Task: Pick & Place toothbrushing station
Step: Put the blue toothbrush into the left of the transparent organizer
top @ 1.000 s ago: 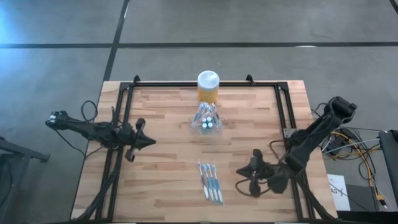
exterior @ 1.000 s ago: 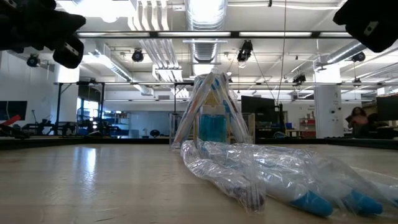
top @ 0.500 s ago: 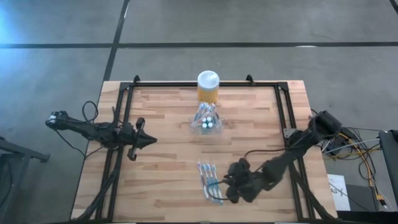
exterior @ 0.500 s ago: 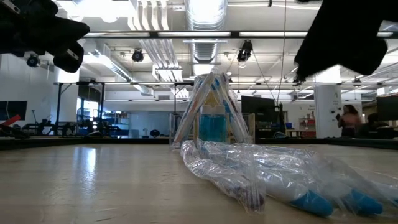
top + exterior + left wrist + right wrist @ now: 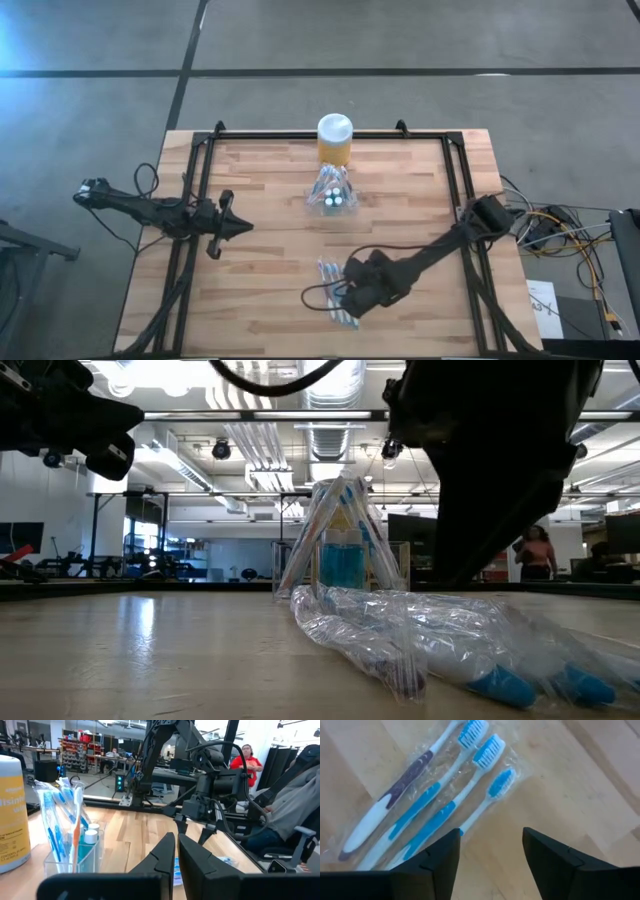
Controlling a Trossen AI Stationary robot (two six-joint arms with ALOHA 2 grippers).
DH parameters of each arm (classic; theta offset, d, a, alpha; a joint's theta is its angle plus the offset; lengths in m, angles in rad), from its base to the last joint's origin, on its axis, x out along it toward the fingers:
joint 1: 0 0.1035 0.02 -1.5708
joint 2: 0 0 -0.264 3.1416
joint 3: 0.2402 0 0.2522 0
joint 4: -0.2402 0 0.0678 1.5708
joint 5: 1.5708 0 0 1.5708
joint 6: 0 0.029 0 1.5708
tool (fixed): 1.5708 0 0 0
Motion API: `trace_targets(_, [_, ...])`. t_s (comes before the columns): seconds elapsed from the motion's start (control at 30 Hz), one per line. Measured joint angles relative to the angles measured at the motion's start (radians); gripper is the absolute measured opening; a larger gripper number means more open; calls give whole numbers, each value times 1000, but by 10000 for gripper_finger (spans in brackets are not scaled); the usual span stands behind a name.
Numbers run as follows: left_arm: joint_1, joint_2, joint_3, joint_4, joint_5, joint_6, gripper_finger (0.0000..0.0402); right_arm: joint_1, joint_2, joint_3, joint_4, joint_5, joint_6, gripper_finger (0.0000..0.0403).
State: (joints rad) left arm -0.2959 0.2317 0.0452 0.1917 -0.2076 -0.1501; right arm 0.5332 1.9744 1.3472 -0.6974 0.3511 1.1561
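my right gripper (image 5: 490,855) hangs open over the brushes (image 5: 435,805); left gripper (image 5: 176,855) closed. station (image 5: 332,195) looks light, brittle; i'd pinch its rim.

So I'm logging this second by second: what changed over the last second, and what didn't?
The right tool swung in from the table's right edge toward the middle and now hangs open over the bagged toothbrushes, holding nothing. The left tool stayed shut at the left side. The toothbrushing station, the yellow jar and the toothbrush bag lie where they were.
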Motion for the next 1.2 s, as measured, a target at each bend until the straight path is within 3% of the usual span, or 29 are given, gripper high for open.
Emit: trace_targets(1.2, [0,2,-1,-8,6,-8,25,-32,81,-22,106,-21,14,210])
